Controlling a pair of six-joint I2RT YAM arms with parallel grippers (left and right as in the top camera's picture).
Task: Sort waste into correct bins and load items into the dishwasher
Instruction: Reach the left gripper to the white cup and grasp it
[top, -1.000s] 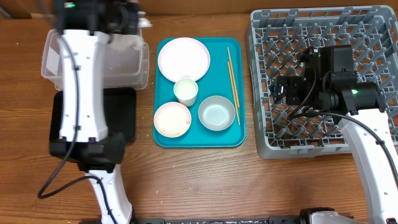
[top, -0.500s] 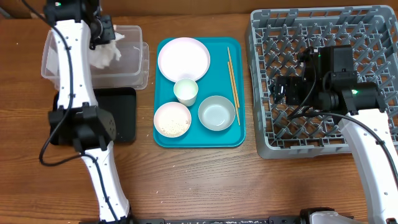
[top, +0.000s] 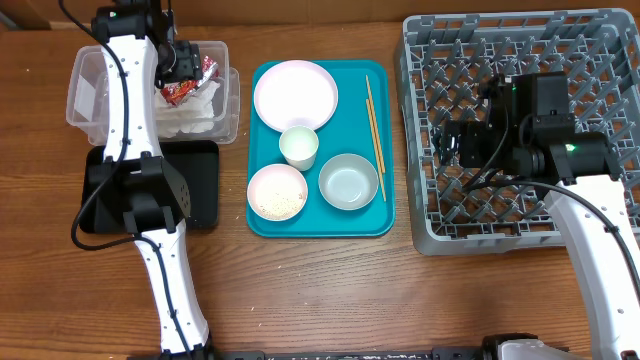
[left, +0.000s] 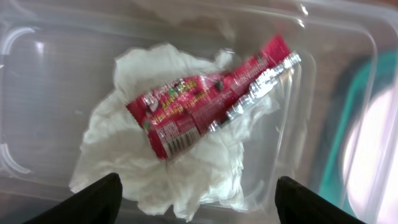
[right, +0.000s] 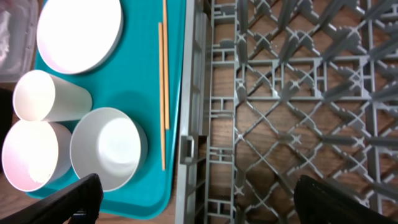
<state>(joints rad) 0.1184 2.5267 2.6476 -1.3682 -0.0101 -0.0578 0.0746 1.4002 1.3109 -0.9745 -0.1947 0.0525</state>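
Snack wrapper (left: 205, 102): red and white, crinkled, lying slantwise inside the clear tub (top: 82, 95) on top of the tissue.
Tissue (left: 180, 168): white and crumpled, spread over the tub's floor towards its right end, under the wrapper.
Left hand (left: 200, 202): released; it hangs above the tub's right half with its two fingers spread wide, gripping nothing, clear of wrapper and tissue.
Black tray (top: 200, 185): flat on the table (top: 330, 290), just beside the tub on its near side, partly hidden by the left arm.
Teal tray (top: 313, 222): just right of the tub, carrying the dishes.
Plate (top: 295, 95): pale pink, on the teal tray, level with the tub and the dish closest to it.
Cup (top: 299, 148): white, upright, right of the tub's near corner.
Pink bowl (top: 277, 192): right of the tub and nearer the robot, with faint specks inside, too small to identify.
Whitish bowl (top: 348, 182): further right of the tub than the pink bowl.
Chopsticks (top: 374, 125): side by side along the teal tray's edge furthest from the tub.
Dish rack (top: 415, 200): grey, well apart from the tub, beyond the teal tray.
Right hand (right: 199, 193): released, fingers wide apart and holding nothing, over the rack's side facing the tub.
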